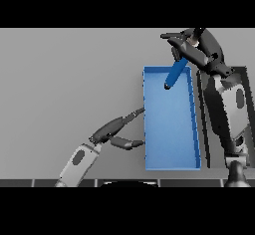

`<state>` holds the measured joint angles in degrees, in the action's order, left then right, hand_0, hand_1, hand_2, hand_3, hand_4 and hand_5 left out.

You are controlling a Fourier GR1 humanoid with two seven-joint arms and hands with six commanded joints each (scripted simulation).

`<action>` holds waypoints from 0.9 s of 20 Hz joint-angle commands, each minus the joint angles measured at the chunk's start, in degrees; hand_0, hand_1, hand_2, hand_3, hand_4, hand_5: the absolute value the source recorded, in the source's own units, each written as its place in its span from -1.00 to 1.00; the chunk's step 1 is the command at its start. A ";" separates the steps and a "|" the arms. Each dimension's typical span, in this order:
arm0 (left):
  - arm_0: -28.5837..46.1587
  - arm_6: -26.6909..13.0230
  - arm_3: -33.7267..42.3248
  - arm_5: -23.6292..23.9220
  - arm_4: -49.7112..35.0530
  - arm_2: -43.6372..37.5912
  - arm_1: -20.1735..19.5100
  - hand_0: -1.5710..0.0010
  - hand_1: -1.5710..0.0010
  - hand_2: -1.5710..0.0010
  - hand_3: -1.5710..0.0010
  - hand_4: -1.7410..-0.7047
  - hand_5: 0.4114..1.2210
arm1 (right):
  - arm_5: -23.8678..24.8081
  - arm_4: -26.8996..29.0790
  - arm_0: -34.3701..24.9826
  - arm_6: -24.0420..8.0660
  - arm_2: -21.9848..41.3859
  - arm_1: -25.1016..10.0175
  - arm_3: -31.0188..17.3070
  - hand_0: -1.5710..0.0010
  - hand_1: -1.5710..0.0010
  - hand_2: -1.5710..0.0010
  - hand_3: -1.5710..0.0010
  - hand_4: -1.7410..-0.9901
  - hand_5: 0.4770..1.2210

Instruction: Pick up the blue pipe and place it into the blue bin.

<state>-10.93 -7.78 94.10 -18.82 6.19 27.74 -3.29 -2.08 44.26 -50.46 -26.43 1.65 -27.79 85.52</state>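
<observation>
The blue pipe (176,73) hangs tilted over the far end of the blue bin (171,164), its lower tip pointing down into the bin. My right hand (191,47) is above the bin's far right corner, fingers curled round the pipe's upper end. The bin is a long open rectangular tray lying right of centre on the grey table. My left hand (115,128) rests open just left of the bin, with straight fingers and thumb reaching toward the bin's left wall.
The right forearm (226,109) runs along the bin's right side, from the lower edge up to the hand. Grey table surface (64,79) stretches wide to the left of the bin.
</observation>
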 commanded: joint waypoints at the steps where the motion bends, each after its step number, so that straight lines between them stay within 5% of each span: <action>1: -0.02 0.42 -0.17 -0.12 -0.07 -0.31 -0.37 1.00 1.00 1.00 1.00 0.66 -0.83 | -0.03 -0.61 2.00 0.50 -0.03 0.18 -1.72 -1.00 -1.00 -1.00 -1.00 -0.35 1.00; 5: -0.38 0.43 -0.50 -0.38 -0.32 -1.02 -1.04 1.00 1.00 1.00 1.00 0.67 -0.82 | 2.83 -3.40 10.66 -1.71 0.93 -0.18 -3.74 -1.00 -1.00 -1.00 -1.00 -0.35 1.00; 12: 0.35 0.26 -0.22 -0.40 -0.22 -0.25 -0.63 1.00 1.00 1.00 1.00 0.67 -0.83 | 11.14 -6.08 24.12 -8.50 4.70 -1.01 -0.56 -1.00 -1.00 -1.00 -1.00 -0.36 1.00; 14: 0.16 0.53 -0.30 -0.06 0.07 -0.34 -0.63 1.00 1.00 1.00 1.00 0.66 -0.84 | 12.82 -4.59 26.53 -8.51 8.11 -3.88 -0.84 -1.00 -1.00 -1.00 -0.31 -0.59 1.00; 16: 0.22 0.70 -0.34 -0.16 0.02 -0.18 -0.51 1.00 1.00 1.00 1.00 0.65 -0.83 | 14.20 -2.16 27.75 -8.51 13.41 -7.27 -1.63 -1.00 -1.00 -1.00 0.13 -0.74 1.00; 17: 0.61 0.86 -0.44 -0.17 0.36 0.22 -0.47 1.00 1.00 1.00 1.00 0.65 -0.83 | 14.51 -1.15 27.90 -8.51 15.62 -8.57 -3.10 -1.00 -1.00 -1.00 0.21 -0.79 1.00; 18: 0.42 0.64 -0.21 -0.21 0.12 -0.01 -0.56 1.00 1.00 1.00 1.00 0.65 -0.82 | 16.84 0.90 28.27 -8.51 18.99 -10.30 -2.73 -1.00 -1.00 -1.00 -0.03 -0.67 0.94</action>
<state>-10.51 -7.10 93.89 -19.01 6.31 27.71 -3.86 14.56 45.16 -22.16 -34.94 20.67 -38.10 82.80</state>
